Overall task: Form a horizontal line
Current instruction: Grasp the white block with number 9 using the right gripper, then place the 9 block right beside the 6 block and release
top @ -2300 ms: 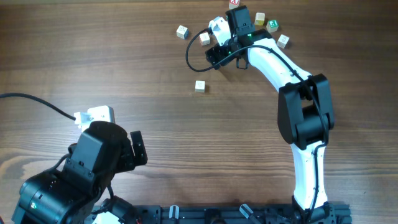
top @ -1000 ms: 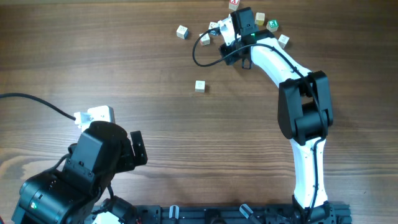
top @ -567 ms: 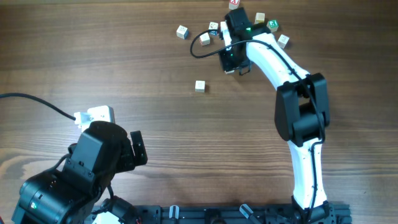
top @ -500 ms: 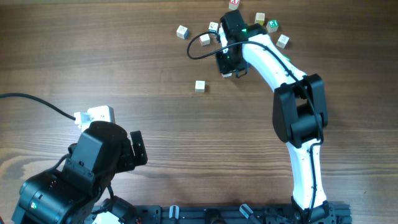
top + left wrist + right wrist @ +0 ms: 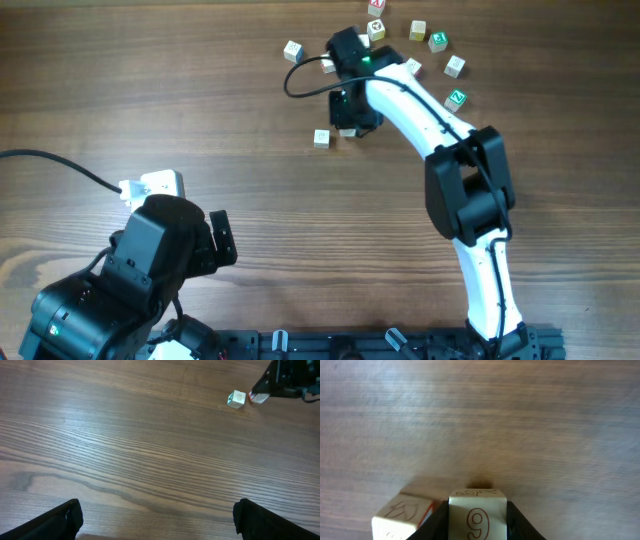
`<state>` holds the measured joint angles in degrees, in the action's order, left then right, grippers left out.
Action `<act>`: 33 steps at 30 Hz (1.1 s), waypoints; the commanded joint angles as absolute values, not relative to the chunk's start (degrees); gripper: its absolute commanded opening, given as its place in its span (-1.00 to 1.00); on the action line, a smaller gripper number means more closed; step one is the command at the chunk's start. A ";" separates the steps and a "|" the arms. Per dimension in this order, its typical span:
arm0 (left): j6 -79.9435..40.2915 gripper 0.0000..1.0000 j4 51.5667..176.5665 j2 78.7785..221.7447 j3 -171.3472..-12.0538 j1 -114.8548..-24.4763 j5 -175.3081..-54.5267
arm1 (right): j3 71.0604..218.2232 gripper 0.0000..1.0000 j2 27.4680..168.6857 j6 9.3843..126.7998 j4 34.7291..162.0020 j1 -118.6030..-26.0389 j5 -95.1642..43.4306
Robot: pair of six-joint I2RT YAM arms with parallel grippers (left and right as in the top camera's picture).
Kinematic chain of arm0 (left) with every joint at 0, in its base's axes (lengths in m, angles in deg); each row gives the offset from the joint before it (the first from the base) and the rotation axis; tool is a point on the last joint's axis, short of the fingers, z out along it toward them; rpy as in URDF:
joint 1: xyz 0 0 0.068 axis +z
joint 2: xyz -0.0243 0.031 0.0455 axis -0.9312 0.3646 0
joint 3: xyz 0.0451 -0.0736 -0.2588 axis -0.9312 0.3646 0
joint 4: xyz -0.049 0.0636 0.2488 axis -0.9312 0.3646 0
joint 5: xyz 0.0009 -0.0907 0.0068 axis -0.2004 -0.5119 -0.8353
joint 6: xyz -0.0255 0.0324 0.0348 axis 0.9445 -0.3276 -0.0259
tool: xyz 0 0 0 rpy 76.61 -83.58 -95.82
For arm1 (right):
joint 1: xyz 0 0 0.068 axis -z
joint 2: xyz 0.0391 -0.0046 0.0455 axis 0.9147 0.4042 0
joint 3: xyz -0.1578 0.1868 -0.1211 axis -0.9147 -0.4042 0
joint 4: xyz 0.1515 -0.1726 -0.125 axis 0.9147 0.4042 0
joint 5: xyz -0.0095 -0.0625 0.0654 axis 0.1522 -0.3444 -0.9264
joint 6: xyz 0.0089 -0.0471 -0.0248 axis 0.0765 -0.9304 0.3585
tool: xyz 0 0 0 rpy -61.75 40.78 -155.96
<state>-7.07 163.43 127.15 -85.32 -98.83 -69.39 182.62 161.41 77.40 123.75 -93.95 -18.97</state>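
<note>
Now the right end effector (image 5: 477, 529) is clamped on a small white wooden cube with a red 9 (image 5: 477, 510), down at the brown wooden bench (image 5: 480, 420), just beside a second white cube (image 5: 404, 514). That pair is all there is of the horizontal line: no third cube is in place. The danger is a skewed release, which could nudge the neighbour and spoil the row. The left end effector (image 5: 157, 515) gapes wide, holding nothing. No containers in sight.

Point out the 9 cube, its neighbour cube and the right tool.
9 cube (image 5: 478, 515): right wrist view, on the face bearing the red 9.
neighbour cube (image 5: 402, 512): right wrist view, on its marked face.
right tool (image 5: 347, 124): overhead view, midway between its fingertips.
</note>
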 commanded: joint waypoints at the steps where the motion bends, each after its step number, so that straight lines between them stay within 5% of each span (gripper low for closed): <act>1: -6.07 1.00 163.30 127.04 -85.10 -98.48 -69.70 | 182.77 -0.91 158.98 80.31 125.30 -94.82 -15.67; 8: -6.07 1.00 163.30 127.04 -85.10 -98.48 -69.70 | 182.77 -0.91 158.98 81.21 125.46 -95.28 -14.42; 33: -6.07 1.00 163.30 127.04 -85.10 -98.48 -69.70 | 182.79 0.25 158.96 84.38 127.53 -96.20 -17.70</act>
<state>-7.07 163.43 127.15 -85.32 -98.83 -69.39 182.62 161.21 83.52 127.80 -96.02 -16.81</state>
